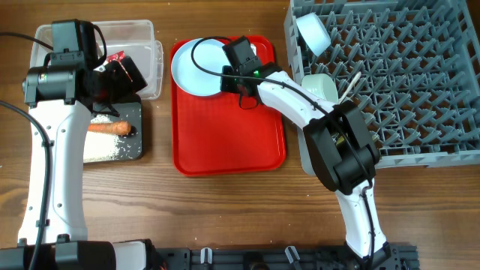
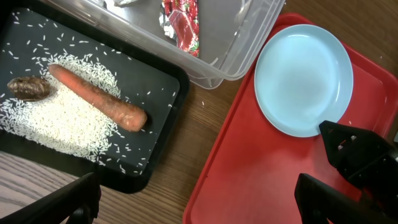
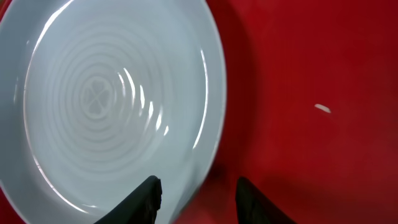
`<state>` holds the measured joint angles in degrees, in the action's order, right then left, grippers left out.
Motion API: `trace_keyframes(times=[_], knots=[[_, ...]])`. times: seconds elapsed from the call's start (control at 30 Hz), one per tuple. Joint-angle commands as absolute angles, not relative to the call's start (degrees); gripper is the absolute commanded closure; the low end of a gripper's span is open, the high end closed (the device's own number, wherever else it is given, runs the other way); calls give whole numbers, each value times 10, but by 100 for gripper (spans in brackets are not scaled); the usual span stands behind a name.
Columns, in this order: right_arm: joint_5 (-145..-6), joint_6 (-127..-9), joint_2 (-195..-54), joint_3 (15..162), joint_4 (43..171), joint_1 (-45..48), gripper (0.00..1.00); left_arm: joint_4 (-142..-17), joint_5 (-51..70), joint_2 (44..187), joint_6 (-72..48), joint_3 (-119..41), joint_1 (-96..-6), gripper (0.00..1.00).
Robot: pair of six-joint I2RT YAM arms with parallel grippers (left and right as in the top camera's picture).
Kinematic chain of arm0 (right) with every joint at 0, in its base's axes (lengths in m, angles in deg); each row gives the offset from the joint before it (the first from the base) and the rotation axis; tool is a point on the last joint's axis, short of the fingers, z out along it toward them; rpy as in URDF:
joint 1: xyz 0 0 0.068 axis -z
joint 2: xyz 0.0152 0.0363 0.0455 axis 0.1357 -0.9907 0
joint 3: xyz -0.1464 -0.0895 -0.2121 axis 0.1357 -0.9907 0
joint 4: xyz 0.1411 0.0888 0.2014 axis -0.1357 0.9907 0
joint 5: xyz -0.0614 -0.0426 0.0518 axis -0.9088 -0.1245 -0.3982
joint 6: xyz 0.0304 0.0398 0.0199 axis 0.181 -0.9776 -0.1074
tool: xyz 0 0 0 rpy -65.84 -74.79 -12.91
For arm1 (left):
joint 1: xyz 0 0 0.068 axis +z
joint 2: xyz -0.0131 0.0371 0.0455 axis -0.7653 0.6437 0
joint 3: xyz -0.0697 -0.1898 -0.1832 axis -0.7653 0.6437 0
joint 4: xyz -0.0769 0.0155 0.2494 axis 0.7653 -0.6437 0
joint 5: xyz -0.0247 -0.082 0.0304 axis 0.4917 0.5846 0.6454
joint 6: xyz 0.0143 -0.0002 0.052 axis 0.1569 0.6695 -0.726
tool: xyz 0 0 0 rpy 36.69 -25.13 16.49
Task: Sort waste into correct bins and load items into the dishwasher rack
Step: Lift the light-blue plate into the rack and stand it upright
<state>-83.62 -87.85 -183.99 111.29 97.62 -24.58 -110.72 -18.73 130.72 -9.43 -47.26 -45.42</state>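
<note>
Right wrist view puts the right claw (image 3: 198,186) at the near rim of the pale blue plate (image 3: 112,106). Its two fingers are parted a moderate way, one over the plate's edge and the other over the bare red serving tray (image 3: 311,62), and they grip nothing. The plate lies flat on that tray, spreading ahead and to the left of the claw. One stray rice grain (image 3: 321,108) sits ahead to its right.

To my eye the waste looks sorted and the plate is the step in hand. Next the claw must catch the rim, pinch it, lift, and carry it to the dishwasher rack (image 1: 420,82) behind it, back along its own arm. There the plate should stand between pegs. A flat plate on a flat tray offers little lip, so it may slide.

The left claw (image 2: 202,208) hangs wide open and empty. Ahead to its left lie the carrot (image 2: 99,99), loose rice (image 2: 56,118) and brown scrap (image 2: 28,88) in the black tray (image 2: 163,134). The red wrapper (image 2: 183,22) is farther ahead in the clear tub (image 2: 230,53).

I cannot tell whether either right finger touches the plate, as only the tips show. I see no yellow cup or tissues, and the right arm hides part of the rack.
</note>
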Motion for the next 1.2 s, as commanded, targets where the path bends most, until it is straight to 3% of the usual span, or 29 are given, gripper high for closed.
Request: trace_keyframes(times=[0.0, 0.1, 0.23, 0.33, 0.5, 0.63, 0.77, 0.9, 1.0, 1.17], knots=[[-859, -887, -1858, 1117, 979, -244, 62, -1106, -193, 1311, -87, -482, -452, 0], [-861, -887, -1867, 1117, 991, -244, 79, -1106, -193, 1311, -87, -482, -452, 0], [-858, -890, -1873, 1117, 1052, -244, 83, -1106, -193, 1311, -87, -482, -452, 0], [-837, -885, -1855, 1117, 1112, -229, 96, -1106, -193, 1311, -87, -482, -452, 0], [-837, -821, -1764, 1117, 1154, -187, 96, -1106, -193, 1311, -87, -482, -452, 0], [-850, -689, -1643, 1117, 1149, -177, 96, -1106, -193, 1311, -87, -482, -452, 0], [-947, -633, -1532, 1117, 1157, -177, 96, -1106, -193, 1311, -87, -482, -452, 0], [-1199, -544, -1437, 1117, 1150, -167, 96, -1106, -193, 1311, -87, -482, -452, 0], [-1307, -477, -1431, 1117, 1139, -126, 96, -1106, -193, 1311, -87, -482, -452, 0], [-1312, -435, -1452, 1116, 1109, -27, 96, -1106, -193, 1311, -87, -482, -452, 0]])
